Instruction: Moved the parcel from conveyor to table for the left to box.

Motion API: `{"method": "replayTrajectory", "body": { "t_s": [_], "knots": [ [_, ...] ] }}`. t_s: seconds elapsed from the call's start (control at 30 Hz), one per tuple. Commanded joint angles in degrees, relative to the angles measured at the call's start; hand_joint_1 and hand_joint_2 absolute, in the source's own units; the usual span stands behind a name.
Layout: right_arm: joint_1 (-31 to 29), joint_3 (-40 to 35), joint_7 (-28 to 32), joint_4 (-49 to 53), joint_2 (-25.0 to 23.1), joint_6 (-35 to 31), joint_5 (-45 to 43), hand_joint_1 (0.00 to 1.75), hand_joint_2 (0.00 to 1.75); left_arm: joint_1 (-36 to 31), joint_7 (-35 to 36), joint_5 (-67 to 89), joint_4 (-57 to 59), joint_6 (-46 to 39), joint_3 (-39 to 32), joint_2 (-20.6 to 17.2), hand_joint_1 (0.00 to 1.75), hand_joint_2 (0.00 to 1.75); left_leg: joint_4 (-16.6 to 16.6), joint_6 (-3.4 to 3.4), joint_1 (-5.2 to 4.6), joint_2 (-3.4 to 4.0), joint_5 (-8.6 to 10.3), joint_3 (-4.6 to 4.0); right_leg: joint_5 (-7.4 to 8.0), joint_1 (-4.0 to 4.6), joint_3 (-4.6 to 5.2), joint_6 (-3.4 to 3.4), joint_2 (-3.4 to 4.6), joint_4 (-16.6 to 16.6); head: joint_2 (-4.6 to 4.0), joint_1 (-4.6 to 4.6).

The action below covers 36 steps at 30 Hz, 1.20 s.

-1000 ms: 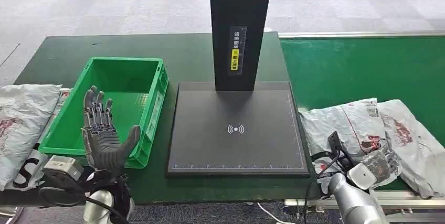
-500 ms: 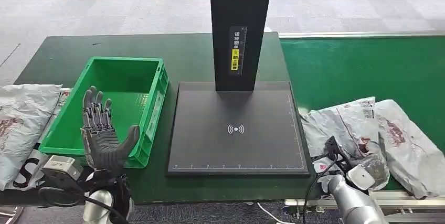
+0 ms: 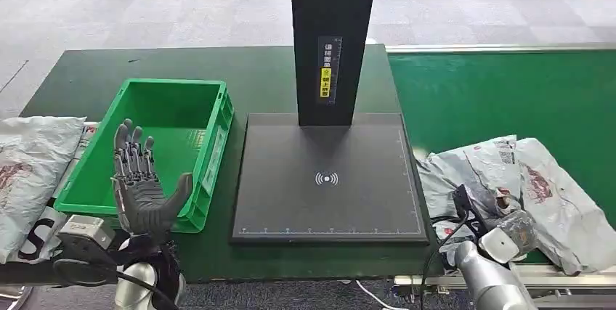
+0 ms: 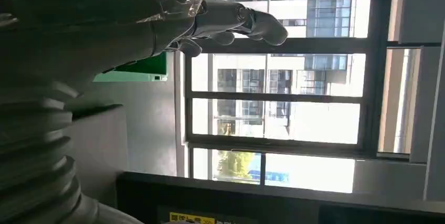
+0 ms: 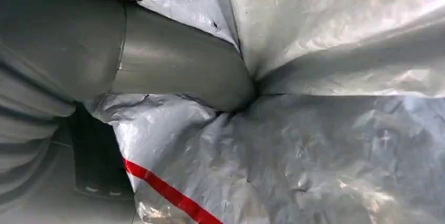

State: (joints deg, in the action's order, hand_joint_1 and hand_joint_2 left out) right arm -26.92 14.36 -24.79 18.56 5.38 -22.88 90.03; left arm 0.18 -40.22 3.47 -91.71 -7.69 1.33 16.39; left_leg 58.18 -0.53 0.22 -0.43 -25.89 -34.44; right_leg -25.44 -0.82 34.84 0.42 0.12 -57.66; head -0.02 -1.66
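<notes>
A dark green tabletop (image 3: 87,70) is seen from above, with a bright green conveyor (image 3: 501,92) adjoining it on the right. A grey plastic parcel (image 3: 483,172) lies crumpled on the conveyor near its front edge, overlapping a second grey parcel (image 3: 559,201) beside it. The right hand (image 3: 517,229) is pressed into the first parcel, and in the right wrist view its thick grey thumb (image 5: 178,72) is dug into a fold of the wrinkled film, which is gathered around it, so the parcel is held. The left hand (image 3: 142,183) is raised upright over the front edge of an open green box (image 3: 211,154), palm facing in, fingers spread and nothing in it. A flat black scanner plate (image 3: 327,179) with a tall black post (image 3: 334,34) is set between the box and the conveyor. More grey bags (image 3: 29,165) are piled at the tabletop's left edge.
</notes>
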Motion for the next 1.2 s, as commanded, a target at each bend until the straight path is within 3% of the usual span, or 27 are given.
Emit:
{"method": "replayTrajectory", "body": {
  "t_s": [0.03, 0.73, 0.77, 0.8, 0.83, 0.87, 0.93, 0.97, 1.0, 1.07, 1.1, 1.2],
  "knots": [
    [-1.9, 0.4, 0.1, -1.5, -0.7, 0.0, 0.0, 1.75, 1.75, -1.2, 0.2, 0.2, 2.2, -0.2, -2.2, -1.1, 0.00, 1.75, -0.1, -0.02, 0.01, 0.14, -0.02, 0.16, 0.02, 0.02, -0.12, -0.04, 0.10, 0.1, 0.00, 0.00],
    [-1.9, 0.4, 0.1, -1.5, -0.7, 0.0, 0.0, 1.75, 1.75, -1.2, 0.2, 0.2, 2.2, -0.2, -2.2, -1.1, 0.00, 1.75, -0.1, -0.01, 0.00, 0.15, -0.03, 0.17, 0.01, 0.01, -0.13, -0.04, 0.11, 0.1, 0.00, 0.00],
    [5.3, 7.6, 7.3, 5.7, -7.9, -7.2, -7.2, 1.75, 1.75, -1.0, 0.2, 0.9, 1.4, -1.9, -2.3, -1.0, 0.00, 1.75, -0.2, -0.02, 0.00, 0.18, -0.02, 0.25, 0.02, 0.01, -0.19, -0.05, 0.13, 0.1, 0.00, 0.00],
    [15.0, 19.7, 36.1, 34.5, -25.4, -17.1, -8.3, 1.75, 1.75, -0.7, 0.2, 0.5, 1.2, -2.2, -1.8, -1.4, 0.00, 1.75, -0.2, -0.02, 0.01, 0.19, -0.03, 0.29, 0.02, 0.03, -0.23, -0.06, 0.13, 0.2, 0.00, 0.00],
    [21.9, 7.2, 36.1, 56.1, -25.4, -17.1, -2.1, 1.75, 1.75, -0.7, 0.2, 0.2, 1.1, -2.5, -1.6, -1.8, 0.00, 1.75, -0.1, -0.11, 0.21, 0.37, -0.09, 0.25, 0.06, 0.21, -0.18, -0.13, 0.34, 0.2, 0.00, 0.00],
    [24.4, 2.2, 30.6, 80.0, -24.3, -17.1, 0.0, 1.75, 1.75, -0.6, 0.2, 0.1, 1.0, -2.6, -1.5, -1.8, 0.00, 1.75, -0.2, -0.16, 0.22, 0.47, -0.10, 0.35, 0.05, 0.24, -0.21, -0.20, 0.43, 0.3, 0.00, 0.00],
    [25.2, 1.9, 30.7, 80.9, -24.6, -17.1, 0.0, 1.75, 1.75, -0.7, 0.2, 0.2, 1.1, -2.6, -1.6, -1.7, 0.00, 1.75, 0.0, -0.15, 0.20, 0.31, -0.08, -0.09, -0.07, 0.21, 0.18, -0.18, 0.30, -0.2, 0.00, 0.07],
    [25.2, 1.9, 30.7, 80.9, -24.6, -17.1, 0.0, 1.75, 1.75, -0.7, 0.2, 0.2, 1.1, -2.6, -1.6, -1.7, 0.00, 1.75, 0.1, -0.43, 0.27, 0.06, -0.22, -0.08, -0.14, 0.36, 0.12, -0.28, 0.12, -0.2, 0.00, 0.03],
    [25.2, 1.9, 30.7, 80.9, -24.6, -17.1, 0.0, 1.75, 1.75, -0.7, 0.2, 0.2, 1.1, -2.6, -1.6, -1.7, 0.00, 1.75, 0.0, -0.45, 0.14, 0.16, -0.29, 0.07, -0.26, 0.23, 0.07, -0.34, 0.20, -0.3, 0.00, -0.04],
    [25.2, 1.9, 30.7, 80.9, -24.6, -17.1, 0.0, 1.75, 1.75, -0.7, 0.2, 0.2, 1.1, -2.6, -1.6, -1.7, 0.00, 1.75, -0.2, -0.36, 0.17, -0.44, -0.13, 0.16, -0.38, 0.16, -0.08, -0.30, -0.42, -0.1, 0.00, -0.07],
    [22.3, 2.7, 30.1, 77.6, -23.0, -17.1, 0.0, 1.75, 1.75, -0.8, 0.2, 0.2, 1.2, -2.5, -1.7, -1.6, 0.00, 1.75, -0.1, -0.37, 0.25, -0.57, -0.10, 0.10, -0.47, 0.35, -0.16, -0.26, -0.49, 0.0, 0.00, -0.02],
    [21.5, 2.8, 29.8, 76.2, -22.4, -17.1, 0.0, 1.75, 1.75, -1.0, 0.2, 0.2, 1.4, -2.5, -1.8, -1.6, 0.00, 1.75, -0.2, -0.39, 0.21, -0.31, -0.15, 0.29, -0.47, 0.28, -0.30, -0.38, -0.32, 0.0, 0.00, 0.00]
  ]
}}
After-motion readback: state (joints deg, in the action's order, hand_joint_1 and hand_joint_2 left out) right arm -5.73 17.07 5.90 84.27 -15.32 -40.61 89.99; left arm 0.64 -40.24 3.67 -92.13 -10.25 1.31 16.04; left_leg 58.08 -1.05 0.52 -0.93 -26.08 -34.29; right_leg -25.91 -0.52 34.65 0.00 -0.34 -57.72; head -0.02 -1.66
